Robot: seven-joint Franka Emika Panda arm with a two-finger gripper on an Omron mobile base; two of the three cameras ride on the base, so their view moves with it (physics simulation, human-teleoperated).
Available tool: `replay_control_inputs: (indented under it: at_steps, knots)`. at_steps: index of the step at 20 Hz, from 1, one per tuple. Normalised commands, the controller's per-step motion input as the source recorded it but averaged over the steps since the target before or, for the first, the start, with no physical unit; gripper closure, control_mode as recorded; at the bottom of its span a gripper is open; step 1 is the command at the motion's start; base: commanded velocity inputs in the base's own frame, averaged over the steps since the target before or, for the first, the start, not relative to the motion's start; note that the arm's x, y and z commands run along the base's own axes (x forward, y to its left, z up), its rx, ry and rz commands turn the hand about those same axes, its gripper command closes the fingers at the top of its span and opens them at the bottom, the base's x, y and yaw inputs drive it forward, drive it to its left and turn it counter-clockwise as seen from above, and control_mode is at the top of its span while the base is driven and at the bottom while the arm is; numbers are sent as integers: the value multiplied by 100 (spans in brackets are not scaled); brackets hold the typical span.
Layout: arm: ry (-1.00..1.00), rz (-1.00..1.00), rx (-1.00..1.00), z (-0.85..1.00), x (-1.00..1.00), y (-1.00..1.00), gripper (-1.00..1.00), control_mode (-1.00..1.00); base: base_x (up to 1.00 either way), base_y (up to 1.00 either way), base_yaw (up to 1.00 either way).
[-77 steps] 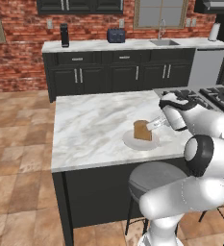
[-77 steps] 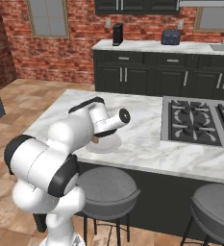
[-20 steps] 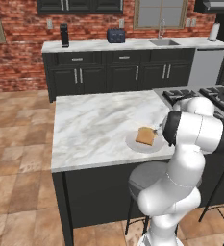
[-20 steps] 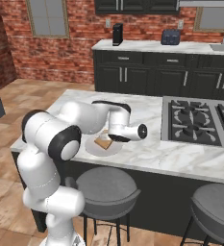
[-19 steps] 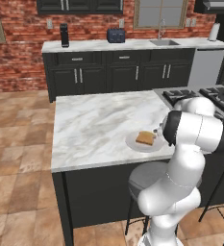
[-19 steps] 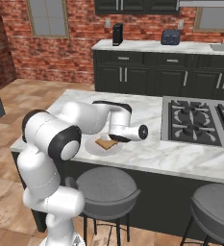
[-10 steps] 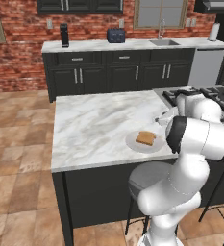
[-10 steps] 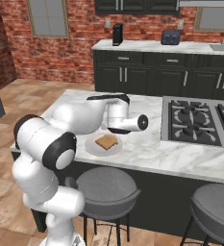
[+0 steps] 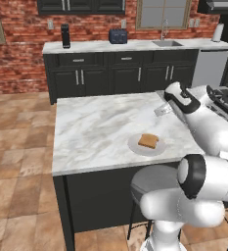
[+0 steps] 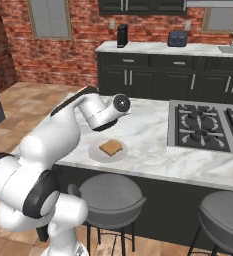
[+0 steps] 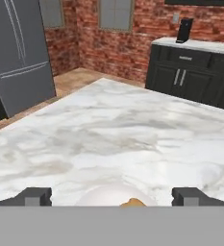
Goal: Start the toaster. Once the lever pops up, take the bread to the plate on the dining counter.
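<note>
Far left on the long wall counter: a tall black appliance, upright. To its right, on that same counter, the small dark navy-blue rounded box toaster, near the steel sink and faucet. Nearer, centre: the freestanding dining counter with white-grey veined marble top and dark base. Toward its right front edge, the round flat pale grey-white plate, and lying flat on it the small square slice of golden-brown bread, well inside the rim. Above the plate: the white arm's two-finger gripper, jaws spread wide, released, grasping nothing. At the far right edge, black gas-stove grates set into the counter. Below the island's front edge, a round dark grey stool.

From the hand camera: both dark finger tips far apart, the plate rim low between them with a sliver of bread.
</note>
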Motion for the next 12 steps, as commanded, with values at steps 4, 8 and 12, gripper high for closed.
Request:
replay_control_inputs:
  at_steps: [4,8,12]
  knots:
    - [3,-30,-12,64,-100,19,-100,-100,0,0,0]
    - [4,-28,-15,91,-95,31,-100,-100,0,0,0]
    - [7,-24,-11,82,-83,17,-100,-100,0,0,0]
